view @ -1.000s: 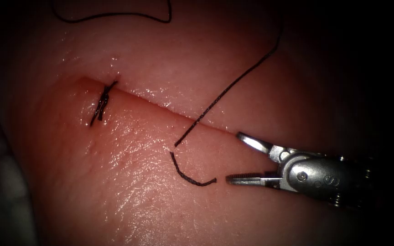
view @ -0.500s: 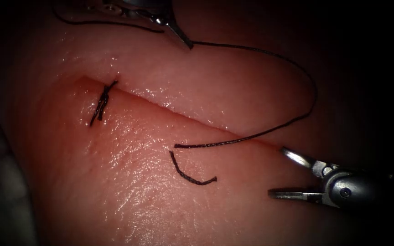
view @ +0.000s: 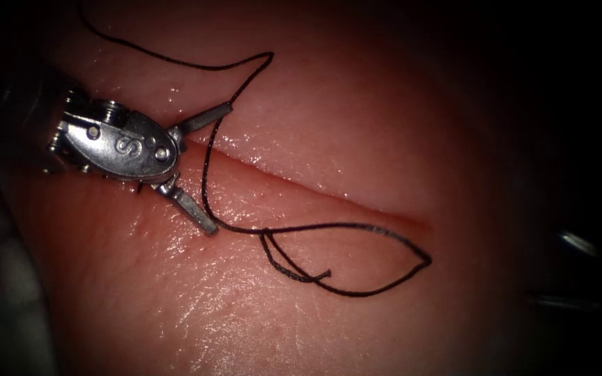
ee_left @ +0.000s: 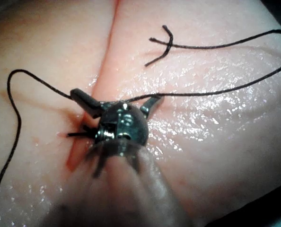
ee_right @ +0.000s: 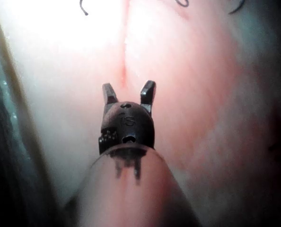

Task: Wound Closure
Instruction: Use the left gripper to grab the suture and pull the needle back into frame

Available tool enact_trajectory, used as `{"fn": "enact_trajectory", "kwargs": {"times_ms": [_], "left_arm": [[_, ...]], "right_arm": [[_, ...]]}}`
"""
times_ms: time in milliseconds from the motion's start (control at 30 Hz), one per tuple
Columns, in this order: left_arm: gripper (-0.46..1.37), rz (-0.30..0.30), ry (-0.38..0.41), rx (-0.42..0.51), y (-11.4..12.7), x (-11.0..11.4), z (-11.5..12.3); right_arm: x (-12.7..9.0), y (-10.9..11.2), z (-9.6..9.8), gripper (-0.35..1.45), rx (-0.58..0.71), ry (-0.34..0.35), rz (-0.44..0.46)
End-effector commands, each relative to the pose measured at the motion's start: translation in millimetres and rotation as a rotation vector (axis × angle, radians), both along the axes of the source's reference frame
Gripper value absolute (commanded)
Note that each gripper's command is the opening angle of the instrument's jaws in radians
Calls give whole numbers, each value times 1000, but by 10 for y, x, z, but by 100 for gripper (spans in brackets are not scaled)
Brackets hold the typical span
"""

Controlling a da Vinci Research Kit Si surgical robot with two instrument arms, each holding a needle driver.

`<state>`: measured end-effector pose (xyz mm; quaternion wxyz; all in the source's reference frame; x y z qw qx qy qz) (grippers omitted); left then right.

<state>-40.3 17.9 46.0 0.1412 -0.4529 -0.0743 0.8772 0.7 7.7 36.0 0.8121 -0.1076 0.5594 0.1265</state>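
Observation:
My left tool [view: 219, 168] stands over the left end of the cut [view: 301, 186] with its jaws wide open, holding nothing. The black thread [view: 204, 182] runs down between them without being gripped. From there it lies slack on the tissue [view: 210, 313] in a long loop [view: 412, 268] below the cut, and a short cut-off piece of thread rests against that loop. In the left wrist view the open left tool [ee_left: 117, 101] sits above an older stitch [ee_left: 76, 135]. My right tool [view: 566, 271] is at the far right edge in shadow. Its jaws [ee_right: 128, 92] are open and empty.
More thread [view: 175, 63] trails off across the tissue above the cut toward the upper left. The tissue's surface is wet and glossy, and it falls away into dark at the left and right.
The left tool came down from the top to the cut's left end and opened, letting go of the thread, which now lies slack. The right tool drew back to the right edge.

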Motion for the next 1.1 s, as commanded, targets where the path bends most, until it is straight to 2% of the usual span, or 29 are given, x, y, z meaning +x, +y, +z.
{"fn": "enact_trajectory", "kwargs": {"times_ms": [33,400,533,667,767,833,900,1000,1033,1100], "left_arm": [[123,0,-7,10,-5,1,-5],[129,7,-41,10,-75,0,-53],[135,27,-49,3,-95,19,-63],[135,23,-30,-5,-98,48,-65],[133,15,-8,-8,-85,80,-63],[133,0,16,-13,-73,91,-62],[132,-38,27,-13,-50,101,-62],[126,-127,-12,-12,-11,105,-66],[124,-135,-16,-12,-7,105,-67],[101,-168,-43,-40,22,103,-68]], "right_arm": [[2,0,2,112,2,1,-4],[24,0,8,116,-1,15,-10],[29,0,8,116,-2,23,-12],[30,0,8,117,-2,23,-12],[31,-1,8,117,-2,23,-11],[32,-1,8,117,-2,22,-10],[35,0,8,117,-2,21,-8],[40,0,10,120,-2,21,-7],[40,0,10,120,-2,21,-6],[45,0,12,120,-1,20,-11]]}}
